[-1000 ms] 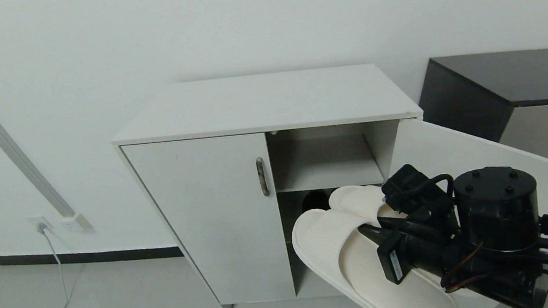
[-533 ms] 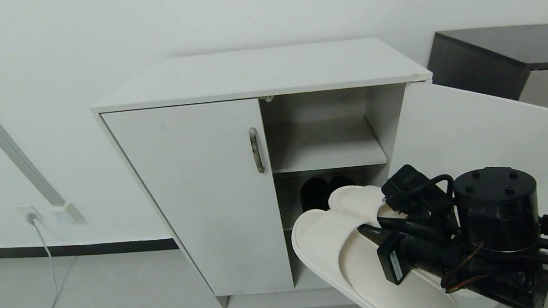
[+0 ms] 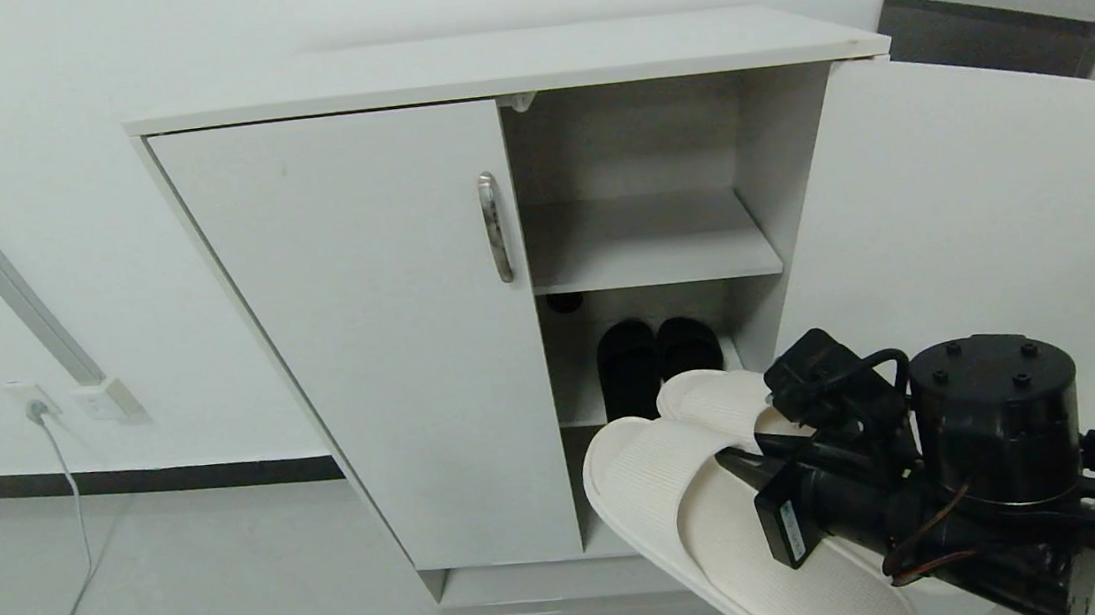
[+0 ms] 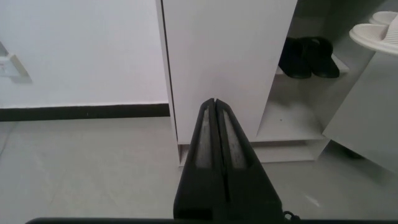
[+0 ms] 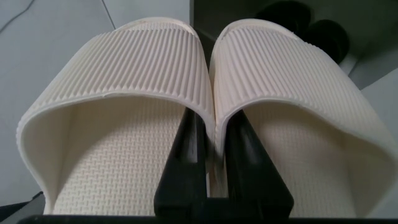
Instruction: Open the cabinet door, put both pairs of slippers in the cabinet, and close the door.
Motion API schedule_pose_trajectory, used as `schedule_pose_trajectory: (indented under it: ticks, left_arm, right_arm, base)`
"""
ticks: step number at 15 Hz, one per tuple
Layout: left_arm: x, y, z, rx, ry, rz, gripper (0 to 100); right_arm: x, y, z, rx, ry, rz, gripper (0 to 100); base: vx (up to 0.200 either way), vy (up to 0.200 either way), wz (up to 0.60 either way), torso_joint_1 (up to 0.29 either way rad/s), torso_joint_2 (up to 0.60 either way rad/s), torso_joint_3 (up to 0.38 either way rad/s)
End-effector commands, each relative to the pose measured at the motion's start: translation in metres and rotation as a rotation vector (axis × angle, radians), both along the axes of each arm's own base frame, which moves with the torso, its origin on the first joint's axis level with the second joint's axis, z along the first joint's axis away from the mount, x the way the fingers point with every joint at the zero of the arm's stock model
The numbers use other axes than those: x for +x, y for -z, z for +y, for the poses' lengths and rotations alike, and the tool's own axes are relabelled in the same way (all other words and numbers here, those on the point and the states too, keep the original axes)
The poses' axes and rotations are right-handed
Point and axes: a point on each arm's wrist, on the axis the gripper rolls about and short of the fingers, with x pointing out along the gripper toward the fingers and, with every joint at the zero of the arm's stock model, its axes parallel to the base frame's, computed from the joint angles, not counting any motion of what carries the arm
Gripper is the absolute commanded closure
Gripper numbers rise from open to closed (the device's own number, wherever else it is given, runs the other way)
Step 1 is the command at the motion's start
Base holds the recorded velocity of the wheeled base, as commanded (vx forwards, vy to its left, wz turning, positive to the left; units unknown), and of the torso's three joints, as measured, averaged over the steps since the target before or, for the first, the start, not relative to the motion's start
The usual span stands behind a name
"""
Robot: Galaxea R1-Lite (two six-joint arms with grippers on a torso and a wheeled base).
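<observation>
1. Right end effector [image 5: 214, 158]: clenched on the pair of cream ribbed foam slippers [image 3: 667, 507], with its fingers pinching the two inner side walls together. The slippers lie side by side, soles down.
2. Long axis: in the head view the toes point towards 11 o'clock from the right end effector, straight at the cabinet opening.
3. Left end effector [image 4: 214, 109]: fingers pressed together, holding nothing. It sits low, facing the closed left door panel [image 3: 360, 346].
4. White laminate cabinet [image 3: 504, 61]: the right door [image 3: 980, 206] is swung wide, at 1 o'clock from the cream slippers.
5. Pair of black slippers [image 3: 658, 357]: on the middle shelf [image 3: 578, 410], at 12 o'clock just beyond the cream toes.
6. Judgement: the right arm is nearer, and pushing forward along the toe axis should carry the slippers in. Which compartment to use cannot be told.
</observation>
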Motion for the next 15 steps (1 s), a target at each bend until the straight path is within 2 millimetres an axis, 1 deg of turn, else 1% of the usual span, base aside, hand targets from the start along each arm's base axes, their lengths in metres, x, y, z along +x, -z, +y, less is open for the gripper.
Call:
schedule_pose_trajectory:
  ticks: [1,4,11,15]
  left_arm:
    - [0.0001,0.0002,0.0,0.0,0.0,0.001,100]
    - [0.0001,-0.0003,0.0,0.0,-0.001,0.001,100]
    - [0.0002,0.0002,0.0,0.0,0.0,0.003,100]
    - [0.0,-0.0002,0.0,0.001,0.0,0.0,100]
  right_arm:
    - [0.0001,0.0006,0.0003,-0.003,0.0,0.001,100]
    - [0.0001,0.0012,0.0003,-0.004,-0.002,0.002,100]
    - [-0.0005,0.0003,-0.0003,0.0,-0.001,0.001,100]
    - [-0.001,0.0039,-0.0002,-0.023,-0.009,0.001,100]
  base:
    - [0.0,0.0,0.0,0.002,0.42,0.437]
    - [0.0,0.0,0.0,0.001,0.17,0.165]
    - [0.0,0.0,0.0,0.0,0.0,0.0]
    - [0.0,0.0,0.0,0.0,0.0,0.0]
